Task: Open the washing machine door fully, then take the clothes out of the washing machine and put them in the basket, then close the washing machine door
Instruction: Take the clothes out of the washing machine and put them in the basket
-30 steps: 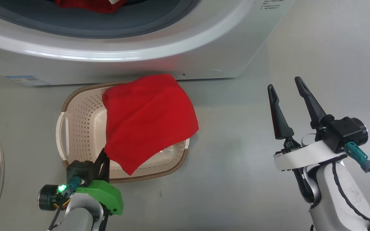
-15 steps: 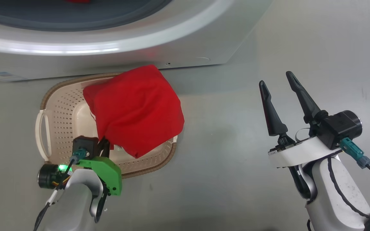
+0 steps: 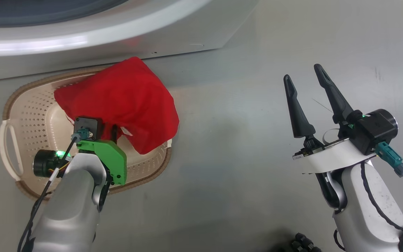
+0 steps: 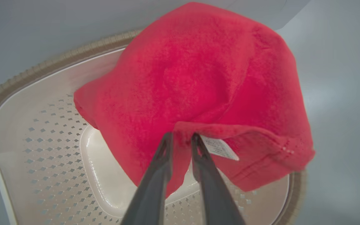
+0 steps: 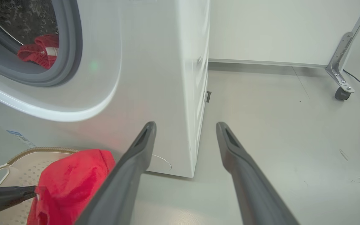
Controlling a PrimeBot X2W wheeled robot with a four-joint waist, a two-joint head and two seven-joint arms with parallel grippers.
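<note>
Two grippers in my head view: right gripper [image 3: 303, 73] wide open, empty; left gripper [image 3: 113, 132] at the red garment [image 3: 124, 94] draped over the basket [image 3: 30, 115]. Left wrist view: I see fingers [image 4: 161, 175] barely apart, pinching the garment's hem; right wrist view: more red clothes [image 5: 39, 54] inside the washing machine [image 5: 155, 78].

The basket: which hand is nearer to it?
Left. The left hand hangs over the basket, holding the red cloth; the right hand stands apart over the floor.

Pale grey forearms [image 3: 72, 203], green left wrist bracket [image 3: 108, 157], white right wrist collar [image 3: 331, 159], teal cable plugs [image 3: 390, 159], long black pincer fingers [image 3: 294, 105]
</note>
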